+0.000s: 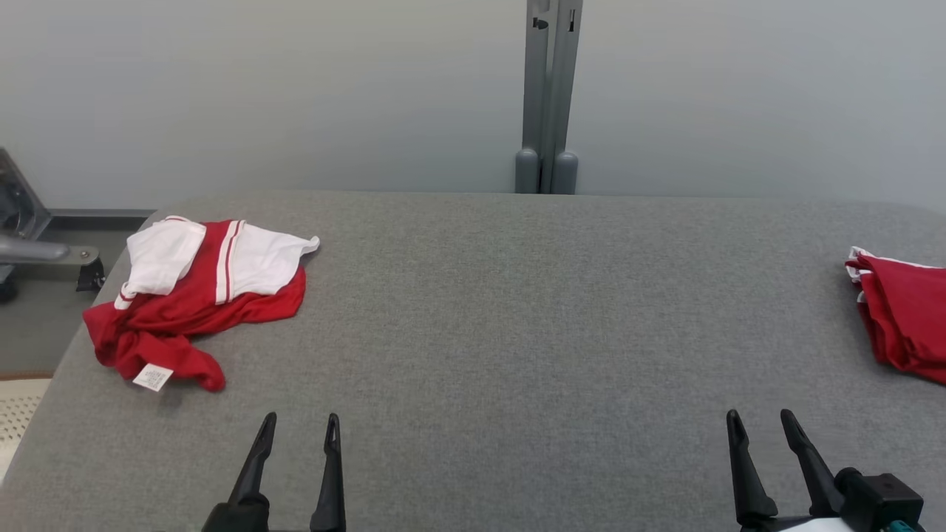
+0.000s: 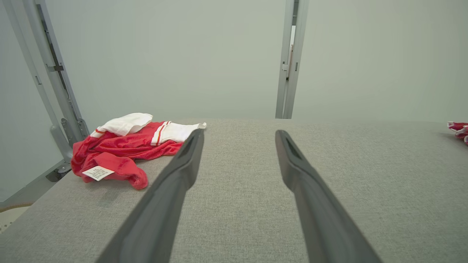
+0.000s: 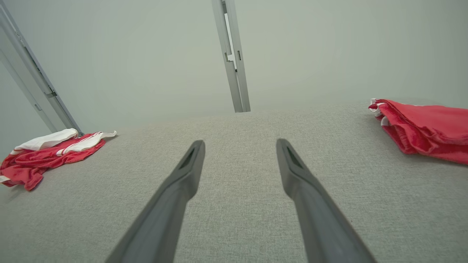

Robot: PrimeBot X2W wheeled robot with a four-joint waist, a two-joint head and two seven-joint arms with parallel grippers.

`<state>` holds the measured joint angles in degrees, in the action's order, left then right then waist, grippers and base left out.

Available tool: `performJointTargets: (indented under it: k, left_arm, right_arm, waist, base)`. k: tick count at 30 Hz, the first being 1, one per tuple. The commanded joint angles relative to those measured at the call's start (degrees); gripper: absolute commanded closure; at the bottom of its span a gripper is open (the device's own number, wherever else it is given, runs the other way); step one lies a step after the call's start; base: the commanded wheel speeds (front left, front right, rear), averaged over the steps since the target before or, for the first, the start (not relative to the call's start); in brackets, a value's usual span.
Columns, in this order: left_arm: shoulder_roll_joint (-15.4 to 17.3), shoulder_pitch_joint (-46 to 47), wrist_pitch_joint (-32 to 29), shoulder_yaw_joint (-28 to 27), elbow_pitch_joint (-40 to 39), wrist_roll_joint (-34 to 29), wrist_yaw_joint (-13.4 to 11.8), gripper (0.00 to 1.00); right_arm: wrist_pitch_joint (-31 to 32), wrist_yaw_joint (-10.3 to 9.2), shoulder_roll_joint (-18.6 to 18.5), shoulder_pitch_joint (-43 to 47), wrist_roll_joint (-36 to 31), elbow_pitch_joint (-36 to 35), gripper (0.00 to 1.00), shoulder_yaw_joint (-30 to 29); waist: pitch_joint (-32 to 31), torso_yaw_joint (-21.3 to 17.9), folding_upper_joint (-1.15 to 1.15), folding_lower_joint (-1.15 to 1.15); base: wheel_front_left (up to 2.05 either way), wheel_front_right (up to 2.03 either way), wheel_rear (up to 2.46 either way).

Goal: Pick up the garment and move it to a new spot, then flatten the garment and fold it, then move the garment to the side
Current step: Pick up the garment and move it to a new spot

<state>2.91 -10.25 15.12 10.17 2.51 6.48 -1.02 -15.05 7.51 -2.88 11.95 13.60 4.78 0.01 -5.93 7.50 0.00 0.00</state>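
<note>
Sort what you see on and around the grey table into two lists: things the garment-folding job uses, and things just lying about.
Job in hand: crumpled red-and-white fabric garment with a white label; left gripper, open; right gripper, open; grey fabric-covered table.
Lying about: folded red fabric garment with white trim at the table's right edge; grey metal upright post behind the table.

On the table [image 1: 517, 310], the garment [image 1: 192, 303] lies left, a second garment [image 1: 905, 314] right.
</note>
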Motion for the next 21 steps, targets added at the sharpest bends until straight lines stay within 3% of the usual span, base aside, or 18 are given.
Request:
performJointTargets:
  k: [1, 21]
  left_arm:
    - [0.0, 0.9, 0.0, -0.2, -0.1, -0.1, -0.1, 0.0]
    - [0.0, 1.6, 0.0, -3.5, -0.2, -0.6, 0.3, 0.0]
  right_arm:
    - [-0.2, -0.04, 0.0, 0.6, 0.4, 0.2, 0.0, 0.0]
    - [-0.2, -0.04, -0.1, -1.6, 0.0, 0.8, 0.0, 0.6]
  waist:
    - [0.5, 1.6, 0.0, 0.0]
    - [2.8, 19.2, 0.0, 0.0]
  base:
    - [0.0, 0.0, 0.0]
    - [0.0, 0.0, 0.0]
